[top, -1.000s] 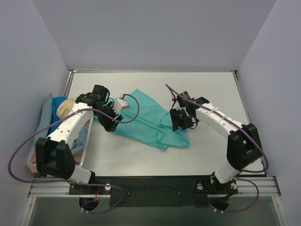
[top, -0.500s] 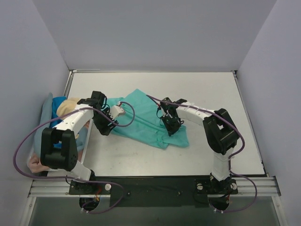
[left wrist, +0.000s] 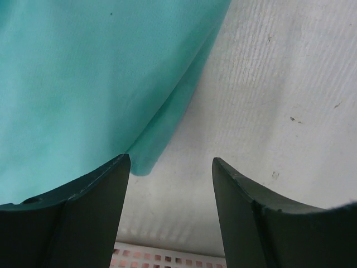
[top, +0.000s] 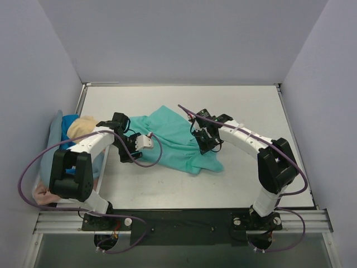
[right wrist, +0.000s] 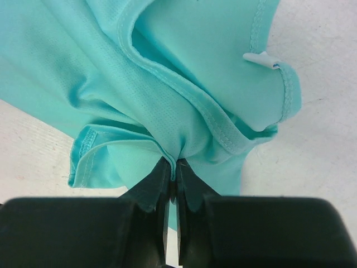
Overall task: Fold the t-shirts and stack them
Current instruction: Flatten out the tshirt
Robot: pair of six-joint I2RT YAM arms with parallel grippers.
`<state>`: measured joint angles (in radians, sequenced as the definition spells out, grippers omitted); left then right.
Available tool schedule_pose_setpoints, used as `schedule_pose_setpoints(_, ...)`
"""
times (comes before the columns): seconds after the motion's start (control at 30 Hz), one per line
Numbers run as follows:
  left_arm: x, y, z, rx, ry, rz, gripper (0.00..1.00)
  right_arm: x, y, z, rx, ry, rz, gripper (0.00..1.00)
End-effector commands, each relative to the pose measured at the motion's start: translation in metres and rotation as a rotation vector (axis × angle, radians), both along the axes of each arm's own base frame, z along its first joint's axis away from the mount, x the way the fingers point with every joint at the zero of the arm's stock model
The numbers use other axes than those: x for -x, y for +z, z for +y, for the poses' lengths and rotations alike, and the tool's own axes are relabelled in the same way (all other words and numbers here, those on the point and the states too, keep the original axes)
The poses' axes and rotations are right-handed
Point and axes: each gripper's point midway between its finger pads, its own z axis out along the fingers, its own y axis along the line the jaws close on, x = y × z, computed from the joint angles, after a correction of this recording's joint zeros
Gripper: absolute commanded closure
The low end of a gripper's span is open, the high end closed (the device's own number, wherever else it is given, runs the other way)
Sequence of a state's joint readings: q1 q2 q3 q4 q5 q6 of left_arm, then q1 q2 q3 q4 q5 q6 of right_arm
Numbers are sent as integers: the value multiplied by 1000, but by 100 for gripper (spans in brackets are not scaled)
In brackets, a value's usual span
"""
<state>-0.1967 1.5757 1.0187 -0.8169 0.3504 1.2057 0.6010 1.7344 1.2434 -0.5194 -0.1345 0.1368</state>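
The teal-green t-shirt (top: 178, 142) lies crumpled mid-table. In the right wrist view its cloth (right wrist: 184, 84) bunches up, with a small white neck label (right wrist: 260, 58) at the upper right. My right gripper (top: 205, 142) (right wrist: 174, 167) is shut on a fold of this shirt. My left gripper (top: 129, 149) (left wrist: 170, 167) is open and empty, low over the table at the shirt's left corner (left wrist: 142, 164), which lies just by the left finger (left wrist: 83, 212). The bright blue (top: 68, 124), tan-yellow (top: 82, 126), grey-blue (top: 53, 137) and pink (top: 42, 194) shirts lie in the basket at the left.
A white perforated basket (top: 102, 167) stands at the table's left edge; its rim shows at the bottom of the left wrist view (left wrist: 167, 258). Grey walls close in the table on three sides. Purple cables loop off both arms.
My right gripper has moved a little left and pinched a shirt fold. My left gripper has swung down to the shirt's left corner. The shirt has shifted and bunched.
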Motion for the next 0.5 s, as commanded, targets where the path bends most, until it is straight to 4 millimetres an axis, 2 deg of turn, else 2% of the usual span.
schedule_pose_setpoints(0.0, -18, 2, -17, 54, -129, -66, 30, 3, 9, 2, -15, 18, 18, 100)
schedule_pose_setpoints(0.13, -14, -11, -11, 14, -169, -41, 32, 5, 10, -2, -12, 4, 18, 100)
schedule_pose_setpoints(0.27, -22, -25, -5, -29, -167, -70, 40, 7, 14, -3, -15, -1, 7, 100)
schedule_pose_setpoints(0.33, -25, -28, -3, -37, -143, -75, 56, 6, 18, -4, -23, -9, -2, 100)
schedule_pose_setpoints(0.37, -27, -26, -4, -37, -139, -78, 91, 5, 21, -5, -27, -11, -12, 100)
schedule_pose_setpoints(0.4, -29, -23, -2, -40, -112, -78, 100, 2, 25, -7, -33, -28, -23, 100)
schedule_pose_setpoints(0.47, -29, -12, -1, -40, -85, -80, 100, -2, 33, -13, -50, -64, -41, 100)
